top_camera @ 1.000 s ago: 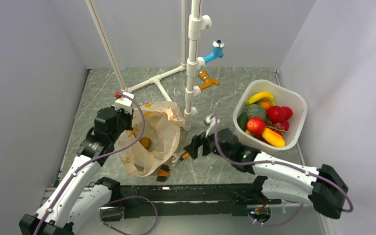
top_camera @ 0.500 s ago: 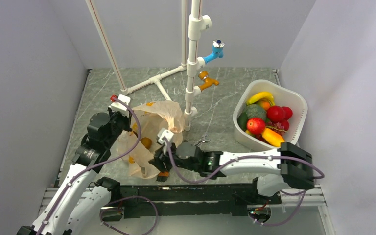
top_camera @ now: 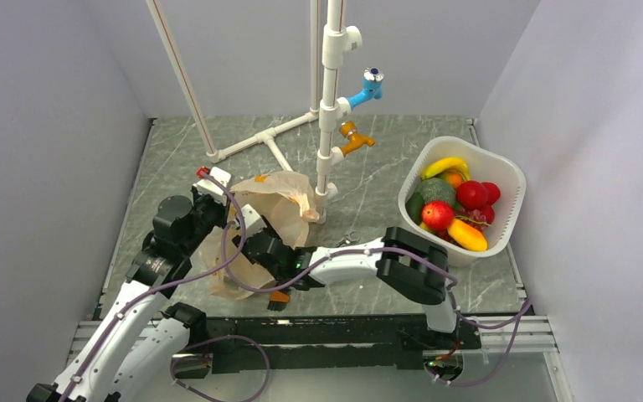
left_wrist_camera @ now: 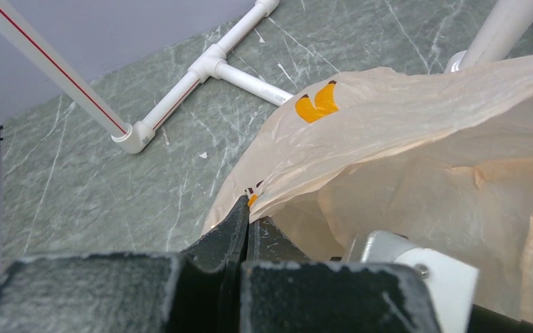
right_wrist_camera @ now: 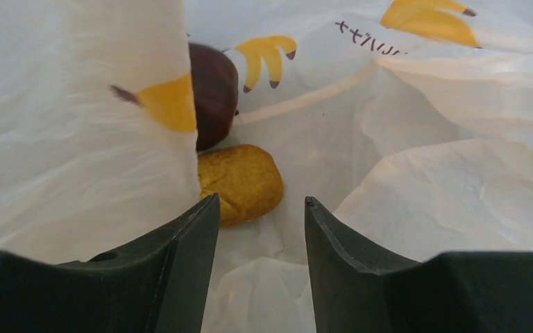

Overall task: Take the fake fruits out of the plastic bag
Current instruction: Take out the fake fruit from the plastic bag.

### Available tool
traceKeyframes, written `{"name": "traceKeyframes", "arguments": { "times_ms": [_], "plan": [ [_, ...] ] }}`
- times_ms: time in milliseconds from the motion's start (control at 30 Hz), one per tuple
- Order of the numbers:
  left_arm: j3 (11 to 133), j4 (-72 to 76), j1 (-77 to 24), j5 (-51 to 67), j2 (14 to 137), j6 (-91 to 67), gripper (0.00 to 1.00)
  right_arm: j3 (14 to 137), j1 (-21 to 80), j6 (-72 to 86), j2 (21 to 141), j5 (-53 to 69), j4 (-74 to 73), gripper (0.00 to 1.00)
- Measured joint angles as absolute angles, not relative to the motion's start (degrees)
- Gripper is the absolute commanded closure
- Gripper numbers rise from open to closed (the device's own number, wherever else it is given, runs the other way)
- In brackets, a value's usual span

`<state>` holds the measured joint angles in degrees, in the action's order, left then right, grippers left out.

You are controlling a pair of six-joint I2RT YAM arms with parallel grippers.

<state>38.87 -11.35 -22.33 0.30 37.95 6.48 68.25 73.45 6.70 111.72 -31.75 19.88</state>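
Observation:
The peach-orange plastic bag [top_camera: 280, 199] lies left of centre on the table, its mouth held up. My left gripper [left_wrist_camera: 248, 215] is shut on the bag's rim [left_wrist_camera: 298, 177] and lifts it. My right gripper [right_wrist_camera: 260, 208] is open inside the bag, which fills the right wrist view [right_wrist_camera: 430, 173]. A yellow-brown fruit [right_wrist_camera: 243, 182] lies just ahead of the fingers, slightly left. A dark red fruit [right_wrist_camera: 212, 94] lies behind it, half hidden by a bag fold. In the top view my right wrist [top_camera: 270, 251] covers the bag's mouth and both fruits are hidden.
A white slotted basket [top_camera: 502, 172] at the right holds a banana, melon, red fruits and others. A white pipe stand [top_camera: 328, 100] with blue and orange taps rises just behind the bag. A floor pipe [left_wrist_camera: 180, 94] runs behind the left gripper.
My right arm has swung left from mid-table and its gripper has gone into the bag's mouth. My left gripper has kept its hold on the rim, shifting slightly.

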Motion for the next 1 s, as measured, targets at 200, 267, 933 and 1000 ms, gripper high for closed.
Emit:
{"name": "traceKeyframes", "arguments": {
  "times_ms": [200, 267, 933, 1000],
  "plan": [
    [38.87, -11.40, -22.33, 0.14, 38.50, 6.87, 1.00, 69.23, 72.97, 6.57, 114.21, -30.22, 19.79, 0.34],
    [38.87, -11.42, -22.33, 0.14, 38.65, 6.87, 1.00, 67.85, 72.60, 6.44, 114.17, -26.87, 22.17, 0.27],
    [38.87, -11.44, -22.48, 0.14, 39.68, 6.85, 1.00, 66.08, 66.17, 6.50, 114.85, -12.88, 27.16, 0.02],
    [38.87, -11.44, -22.48, 0.14, 39.70, 6.87, 1.00, 68.12, 66.24, 5.96, 116.55, -11.92, 27.88, 0.02]
  ]
}}
